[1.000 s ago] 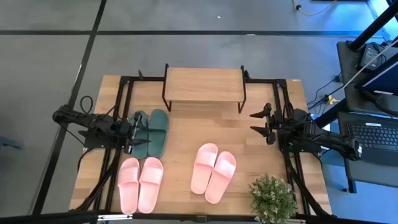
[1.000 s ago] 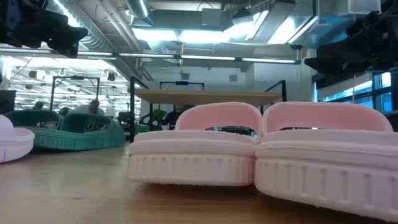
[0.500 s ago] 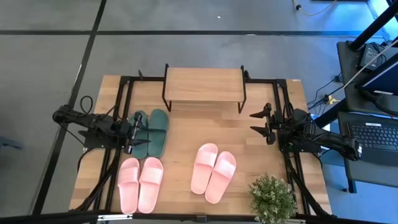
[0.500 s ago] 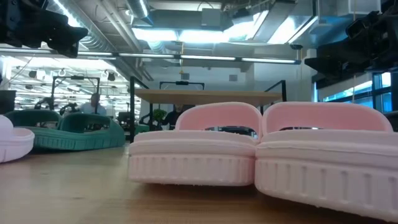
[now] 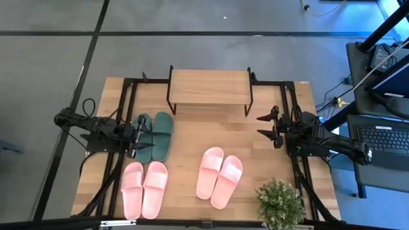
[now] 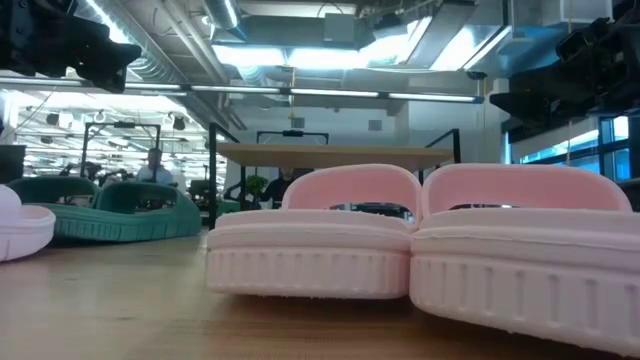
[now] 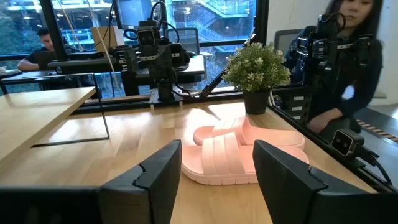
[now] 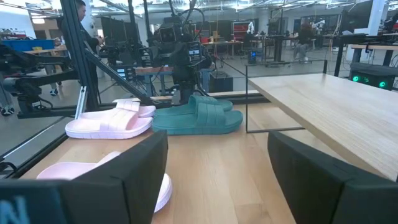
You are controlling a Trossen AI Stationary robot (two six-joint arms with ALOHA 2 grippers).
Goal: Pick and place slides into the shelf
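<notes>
Six slides lie sole-down on the wooden table. The dark green pair [image 5: 155,135] is toward the left side. One light pink pair [image 5: 144,188] is near the left front corner, the other pink pair [image 5: 219,177] near the middle front. The shelf [image 5: 209,89] stands on its black legs at the far edge, its plank top bare. My left gripper [image 5: 138,137] is open and hovers at the left edge of the green pair, above it. My right gripper [image 5: 259,126] is open, off to the right of the shelf. Both arms show high in the low view.
A potted plant [image 5: 279,203] stands at the near right corner, beside the middle pink pair. Black frame rails run along both table sides. A person [image 7: 342,62] sits beyond the near edge. Bare wood lies between the shelf and the slides.
</notes>
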